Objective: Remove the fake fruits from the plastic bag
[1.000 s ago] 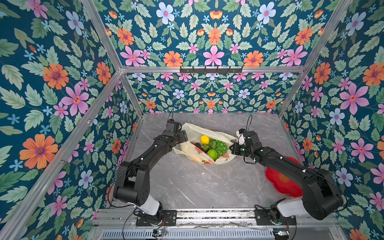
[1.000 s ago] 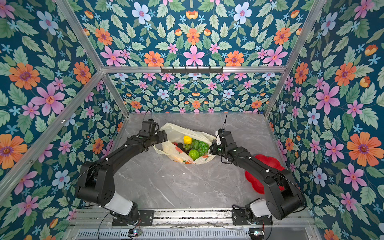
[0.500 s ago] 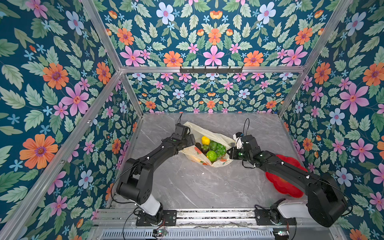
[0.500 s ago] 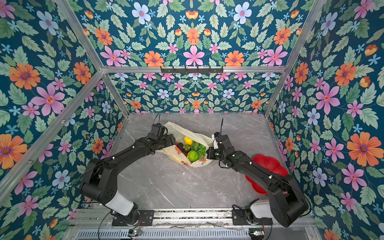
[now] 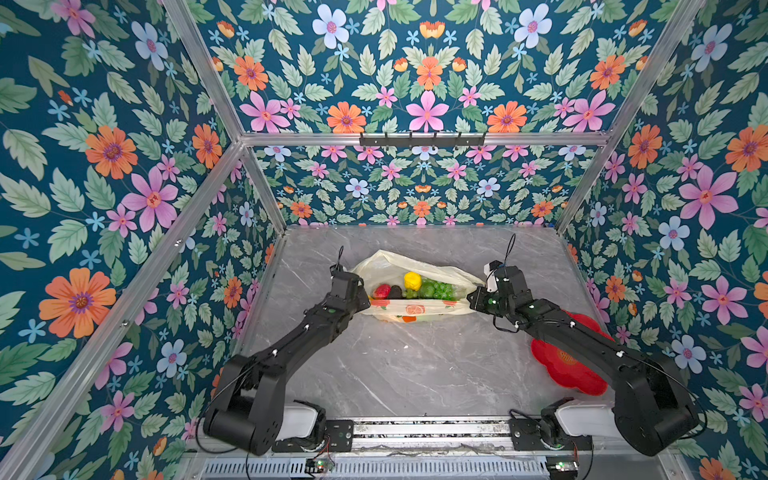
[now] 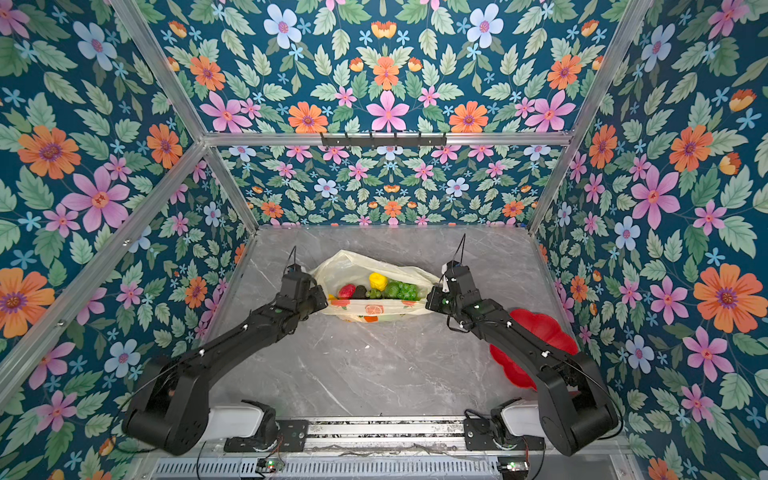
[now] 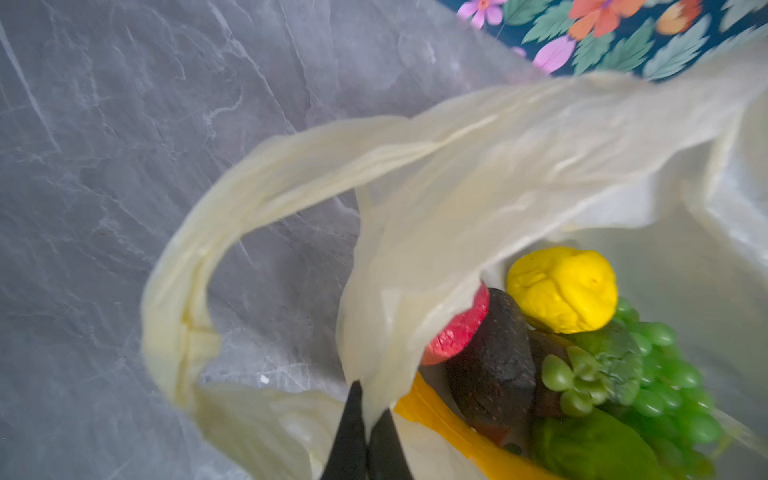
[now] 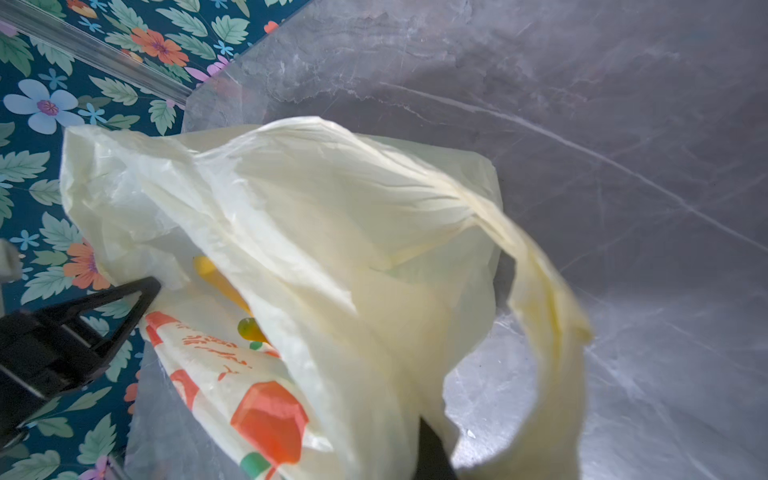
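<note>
In both top views we see the thin, crinkly, pale-yellow plastic bag (image 5: 415, 309) lying on the grey marble tabletop (image 5: 395, 365), its mouth stretched wide between the two arms. The left gripper (image 5: 365, 300) sits at the bag's left end and the right gripper (image 5: 471, 298) at its right end, each touching the film. Inside the bag lie a glossy yellow lemon (image 5: 412, 281), a red strawberry (image 5: 382, 291), a dark avocado (image 5: 395, 292) and a bunch of green grapes (image 5: 440, 289). A red flower-shaped plate (image 5: 573, 376) lies well apart from the bag, to its near right.

In the left wrist view the left gripper's black fingers (image 7: 353, 419) are pressed together, with a fold of the bag's rim pinched between them. A loop handle (image 7: 249, 199) arcs beside the bag's mouth. Inside the bag we also find a yellow banana (image 7: 436, 419) and a green bumpy fruit (image 7: 594, 451), both next to the avocado.

In the right wrist view only one black finger (image 8: 432, 455) of the right gripper shows, with bag film draped against it; we judge the jaws closed on that edge of the bag. Orange-red fruit prints (image 8: 270, 419) mark the bag's outer wall, and the banana shows dimly through the film.
</note>
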### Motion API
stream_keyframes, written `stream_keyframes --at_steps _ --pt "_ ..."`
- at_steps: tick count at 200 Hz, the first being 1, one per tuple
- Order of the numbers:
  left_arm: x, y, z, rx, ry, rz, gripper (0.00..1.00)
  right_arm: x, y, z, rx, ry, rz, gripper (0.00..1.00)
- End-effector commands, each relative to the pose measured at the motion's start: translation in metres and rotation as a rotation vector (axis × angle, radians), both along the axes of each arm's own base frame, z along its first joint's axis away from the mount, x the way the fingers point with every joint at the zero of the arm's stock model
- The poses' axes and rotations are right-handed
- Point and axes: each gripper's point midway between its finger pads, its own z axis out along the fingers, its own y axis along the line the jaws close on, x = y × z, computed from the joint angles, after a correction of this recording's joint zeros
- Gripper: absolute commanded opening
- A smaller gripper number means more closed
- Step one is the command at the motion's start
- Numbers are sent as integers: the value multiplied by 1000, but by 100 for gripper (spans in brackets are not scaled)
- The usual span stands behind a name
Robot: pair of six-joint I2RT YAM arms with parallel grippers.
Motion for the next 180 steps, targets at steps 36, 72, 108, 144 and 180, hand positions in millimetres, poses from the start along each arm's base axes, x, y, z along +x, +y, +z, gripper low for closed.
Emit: stream_keyframes --at_steps 36,72,108,144,180 --pt "-31 1 -11 -76 -81 -67 0 9 7 -5 224 68 13 0" --pt "-34 -7 -10 -85 -84 -123 0 -1 0 2 -58 19 38 41" --pt "-36 -4 -8 -75 -100 -122 0 -11 -19 29 -542 -94 85 71" --pt "-38 -3 -11 -78 -96 -117 0 2 -12 58 -846 -206 162 83" --pt "-38 -2 -9 -76 -100 -109 0 16 17 67 -926 -288 303 85"
